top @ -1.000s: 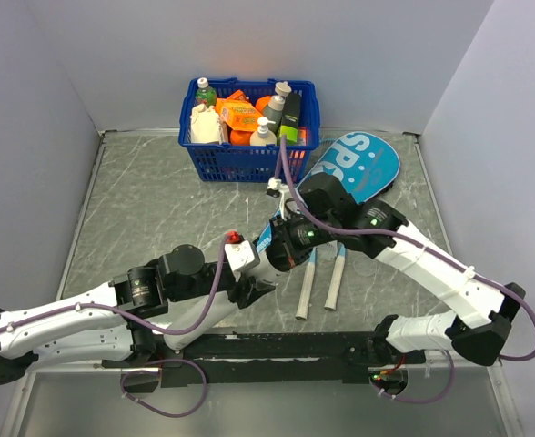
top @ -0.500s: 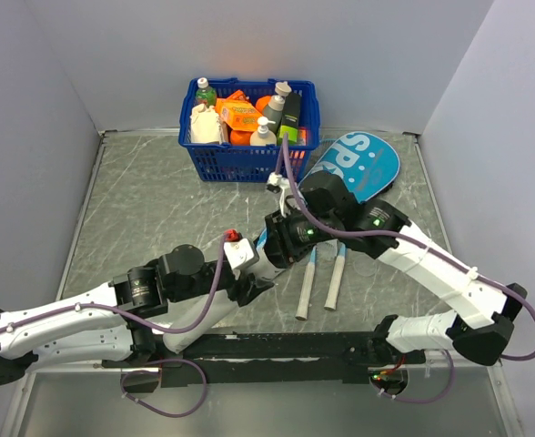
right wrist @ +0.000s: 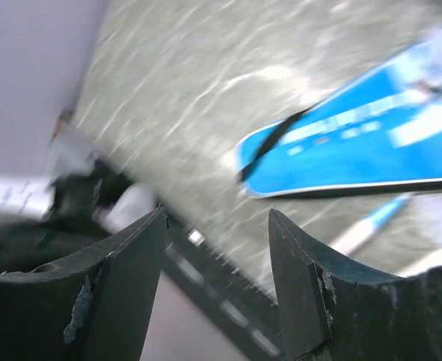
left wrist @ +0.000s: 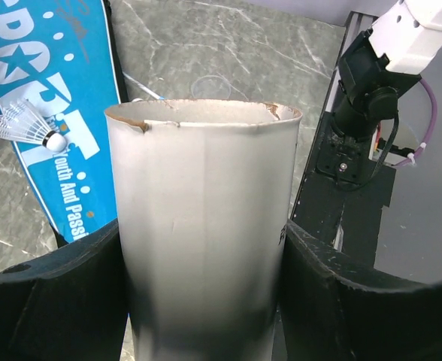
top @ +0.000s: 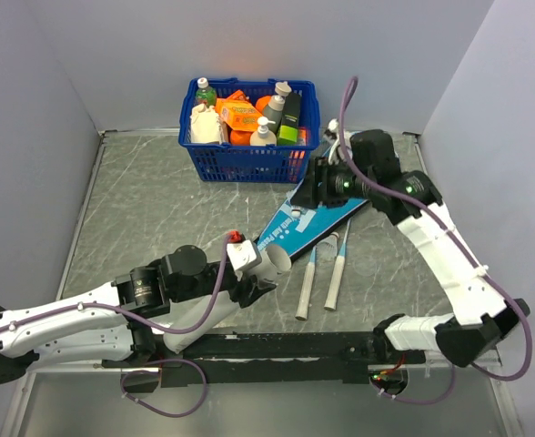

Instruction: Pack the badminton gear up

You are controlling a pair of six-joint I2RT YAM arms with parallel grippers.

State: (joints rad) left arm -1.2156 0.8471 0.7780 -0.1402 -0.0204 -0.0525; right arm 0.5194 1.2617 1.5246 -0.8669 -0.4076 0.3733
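Withdrawn to above the middle of the teal racket-shaped "SPORT" case [top: 313,223], the right pincer [right wrist: 217,214] is spread, empty; the long white tube [left wrist: 202,165] is clamped in the left pincer [left wrist: 201,248] at that case's near tip, presumably for loading.

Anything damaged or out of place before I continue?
The white cardboard tube in the left gripper has a ragged rim, torn at two spots with brown card showing. The white feather shuttlecock lies loose on the teal racket case.
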